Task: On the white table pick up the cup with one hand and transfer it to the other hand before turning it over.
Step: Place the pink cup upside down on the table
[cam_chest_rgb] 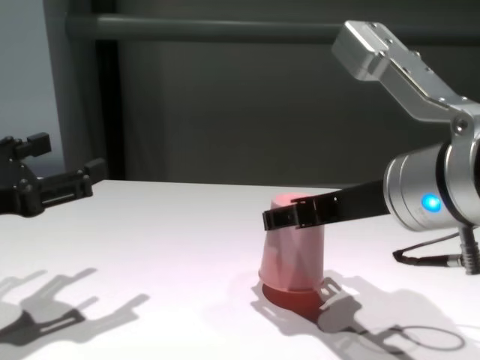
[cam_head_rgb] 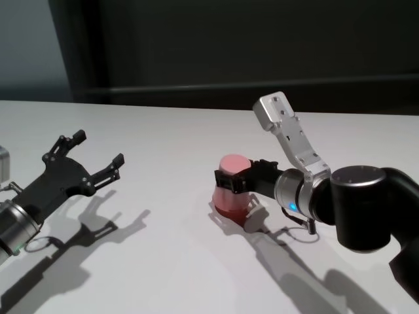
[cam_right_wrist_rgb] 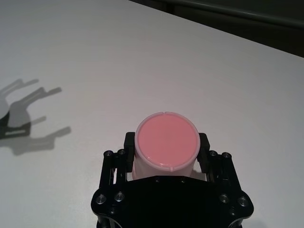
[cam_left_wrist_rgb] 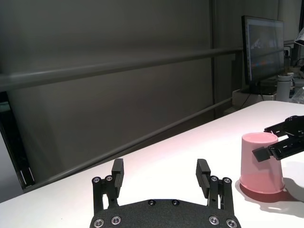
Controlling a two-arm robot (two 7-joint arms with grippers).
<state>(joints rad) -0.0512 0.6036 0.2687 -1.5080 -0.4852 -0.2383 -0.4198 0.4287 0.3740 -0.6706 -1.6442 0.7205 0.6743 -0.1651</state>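
Clamping right gripper [cam_head_rgb: 230,181] fingers [cam_right_wrist_rgb: 127,142] on the upside-down cup [cam_head_rgb: 230,190], resting on the table [cam_head_rgb: 170,255]. Hovering well apart, left gripper [cam_head_rgb: 97,154] fingers [cam_left_wrist_rgb: 117,172] spread wide, nothing between them.
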